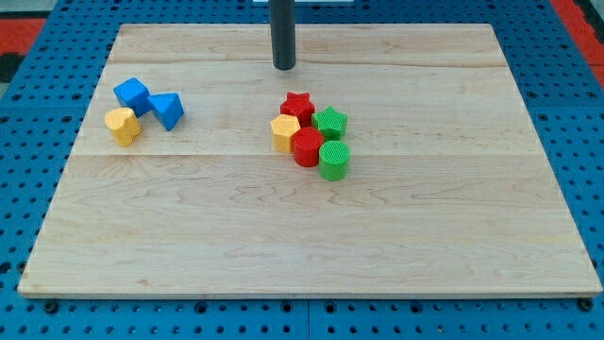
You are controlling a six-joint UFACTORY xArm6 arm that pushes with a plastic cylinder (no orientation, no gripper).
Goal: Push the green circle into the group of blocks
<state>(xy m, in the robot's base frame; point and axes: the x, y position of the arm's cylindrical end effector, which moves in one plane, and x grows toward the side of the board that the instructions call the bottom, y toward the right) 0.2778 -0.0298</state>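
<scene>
The green circle (334,160) stands near the board's middle, at the lower right of a tight group. It touches a red round block (307,147) on its left and sits just below a green star (330,123). A red star (297,105) and a yellow hexagon (285,132) complete the group. My tip (284,67) is at the view's top, above the red star and apart from every block.
A second group lies at the view's left: a blue cube (132,94), a blue triangle (167,110) and a yellow block (123,125). The wooden board (302,246) lies on a blue pegboard surface (28,123).
</scene>
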